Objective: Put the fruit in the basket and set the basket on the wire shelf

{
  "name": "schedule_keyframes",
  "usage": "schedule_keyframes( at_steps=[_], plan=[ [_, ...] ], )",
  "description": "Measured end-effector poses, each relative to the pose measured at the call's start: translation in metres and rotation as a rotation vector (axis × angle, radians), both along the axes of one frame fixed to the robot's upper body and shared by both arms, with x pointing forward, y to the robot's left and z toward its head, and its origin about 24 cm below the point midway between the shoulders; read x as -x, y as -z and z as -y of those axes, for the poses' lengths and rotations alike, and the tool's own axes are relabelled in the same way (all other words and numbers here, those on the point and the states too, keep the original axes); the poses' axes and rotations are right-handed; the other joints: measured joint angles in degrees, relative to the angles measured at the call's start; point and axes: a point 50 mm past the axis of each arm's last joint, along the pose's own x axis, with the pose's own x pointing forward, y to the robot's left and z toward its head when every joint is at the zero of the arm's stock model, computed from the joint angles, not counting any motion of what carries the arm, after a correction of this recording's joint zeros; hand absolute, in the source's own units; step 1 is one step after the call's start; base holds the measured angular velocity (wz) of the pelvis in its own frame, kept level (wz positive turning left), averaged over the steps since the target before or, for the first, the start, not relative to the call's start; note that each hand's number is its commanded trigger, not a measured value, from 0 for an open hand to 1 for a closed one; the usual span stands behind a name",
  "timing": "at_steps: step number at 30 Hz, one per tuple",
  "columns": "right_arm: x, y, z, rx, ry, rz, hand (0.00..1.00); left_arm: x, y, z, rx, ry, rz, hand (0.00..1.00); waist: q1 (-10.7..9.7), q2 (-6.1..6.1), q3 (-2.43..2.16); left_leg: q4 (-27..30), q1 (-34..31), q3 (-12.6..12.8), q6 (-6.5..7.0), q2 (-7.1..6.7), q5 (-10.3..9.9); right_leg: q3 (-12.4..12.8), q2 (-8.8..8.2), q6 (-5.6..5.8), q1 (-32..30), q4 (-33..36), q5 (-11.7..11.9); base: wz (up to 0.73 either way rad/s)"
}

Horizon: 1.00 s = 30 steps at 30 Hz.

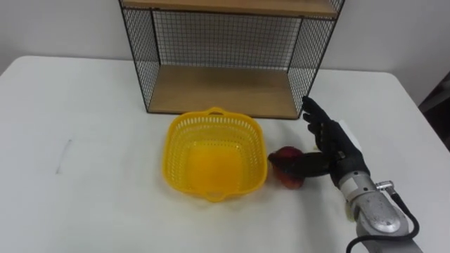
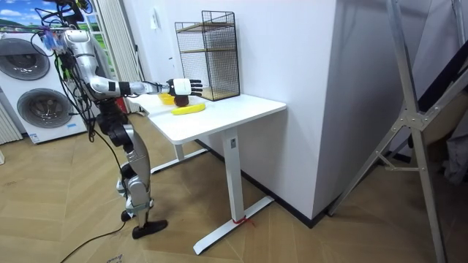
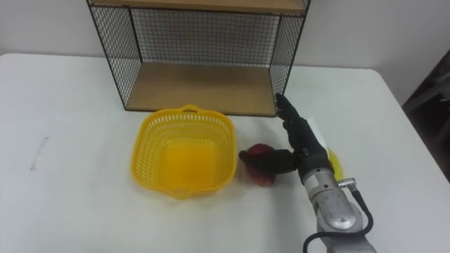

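Right hand (image 1: 329,143) is lying low over the white tabletop (image 1: 84,147), its fingers stretched straight ahead toward the black wire shelf with wooden boards (image 1: 218,88), while its thumb is reaching sideways across the top of a round dark-red fruit (image 1: 285,170) at its left. Nothing is being clenched yet; the hand is spread, with the thumb touching the fruit, though whether that thumb is already pressing or merely resting is hard to judge from this angle. Further to the hand's left, just beside the fruit, the yellow perforated plastic basket (image 1: 177,151) is standing empty on the table, in front of the shelf's lower board. A yellow strip, probably a banana (image 3: 337,164), is peeking out from under the hand's right side. The step in hand looks like taking hold of the red fruit. Next, the fingers need to be curling round it, then lifting it clear of the basket's rim and letting it go over the middle.
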Motion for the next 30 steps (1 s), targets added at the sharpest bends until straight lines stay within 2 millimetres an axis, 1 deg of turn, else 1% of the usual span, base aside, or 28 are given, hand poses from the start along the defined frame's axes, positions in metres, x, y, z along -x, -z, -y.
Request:
schedule_keyframes(
  at_steps=[6, 9, 17, 30],
  plan=[
    [0.0000, 0.0002, -0.0007, -0.005, 0.000, 0.000, 0.00, 0.0017, 0.0003, 0.0000, 0.000, -0.001, -0.007, 0.00, 0.0, 0.30, 0.01, 0.0, 0.0, 0.0, 0.00, 0.00, 0.0, 0.0, -0.01, 0.00, 0.0, 0.0, 0.0, 0.00],
    [0.0000, 0.0002, -0.0010, -0.038, 0.006, -0.001, 0.00, 0.0014, 0.0003, 0.0000, 0.000, -0.001, -0.006, 0.00, 0.0, 0.43, 0.01, 0.0, 0.0, 0.0, 0.00, 0.01, 0.0, -0.1, -0.02, -0.01, 0.0, 0.0, 0.0, 0.00],
    [0.0001, 0.0007, -0.0018, -0.080, 0.012, -0.004, 0.00, 0.0015, 0.0002, -0.0001, 0.000, -0.002, -0.006, 0.00, -0.1, 0.37, -0.01, 0.1, 0.0, -0.1, 0.00, 0.01, 0.0, -0.6, -0.09, -0.02, 0.2, 0.0, 0.0, 0.00],
    [0.0011, 0.0043, -0.0041, -0.081, 0.004, -0.020, 0.00, 0.0008, 0.0001, -0.0001, 0.000, -0.002, -0.004, 0.00, -0.3, 0.26, -0.02, 0.4, 0.0, -0.1, 0.00, 0.00, 0.0, -0.5, -0.09, -0.04, 0.3, -0.1, 0.0, 0.00]
  ],
)
